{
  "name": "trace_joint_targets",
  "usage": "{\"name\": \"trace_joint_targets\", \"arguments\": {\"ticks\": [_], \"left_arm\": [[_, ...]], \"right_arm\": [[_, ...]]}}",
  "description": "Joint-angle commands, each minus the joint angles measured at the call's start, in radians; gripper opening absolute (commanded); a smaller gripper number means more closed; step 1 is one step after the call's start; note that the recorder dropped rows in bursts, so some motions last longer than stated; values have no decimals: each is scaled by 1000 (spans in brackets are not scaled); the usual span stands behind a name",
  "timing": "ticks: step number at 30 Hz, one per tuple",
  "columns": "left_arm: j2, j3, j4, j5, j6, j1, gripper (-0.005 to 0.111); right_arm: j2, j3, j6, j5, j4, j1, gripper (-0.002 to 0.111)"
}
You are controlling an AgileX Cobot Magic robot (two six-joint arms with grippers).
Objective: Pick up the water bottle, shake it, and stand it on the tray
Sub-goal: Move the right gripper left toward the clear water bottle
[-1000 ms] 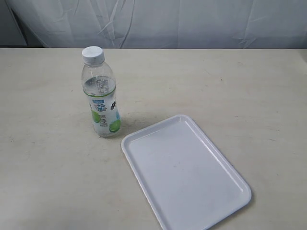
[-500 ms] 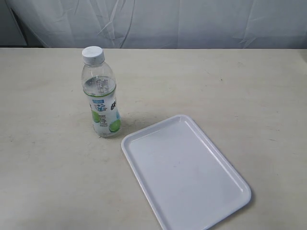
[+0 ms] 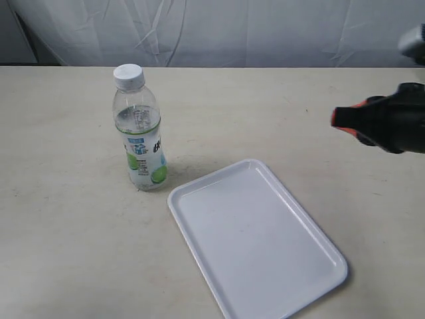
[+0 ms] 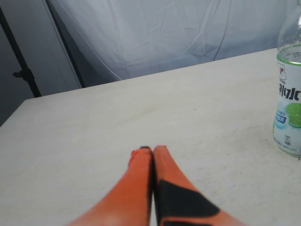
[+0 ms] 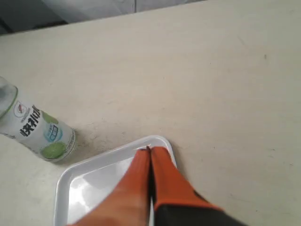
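Note:
The water bottle point(image 3: 140, 129) stands upright on the table with its white cap on, just off the far left corner of the white tray point(image 3: 255, 239). My right gripper point(image 3: 337, 119) comes in from the right edge, high over the table beyond the tray, its orange fingers pressed together and holding nothing. From the right wrist view the shut gripper point(image 5: 148, 149) hangs over the tray point(image 5: 89, 181), with the bottle point(image 5: 37, 134) off to one side. The left gripper point(image 4: 147, 149) is shut and empty over bare table, the bottle point(image 4: 289, 103) well apart from it.
A pale beige table point(image 3: 279, 113) carries everything, and a white cloth backdrop point(image 3: 219, 30) hangs behind its far edge. A dark stand point(image 4: 21, 70) shows beside the table in the left wrist view.
My right arm has come into the exterior view from the right edge, where it did not show before. The bottle and the tray have not moved.

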Motion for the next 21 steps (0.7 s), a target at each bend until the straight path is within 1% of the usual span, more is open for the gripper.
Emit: {"name": "trace_joint_targets", "arguments": {"ticks": [1, 4, 6, 9, 13, 21], "left_arm": [[-5, 4, -2, -10, -3, 0, 0], [-5, 4, -2, -10, -3, 0, 0], [-5, 4, -2, -10, -3, 0, 0], [-5, 4, -2, -10, -3, 0, 0], [-5, 4, -2, -10, -3, 0, 0], [-5, 4, -2, -10, -3, 0, 0]], "right_arm": [[188, -121, -12, 256, -10, 218, -1], [289, -192, -12, 430, -10, 361, -1], [352, -246, -27, 461, -32, 441, -1], [425, -311, -49, 463, -70, 517, -1], [503, -375, -49, 464, -70, 579, -1], [547, -394, -45, 402, -70, 638, -1]]}}
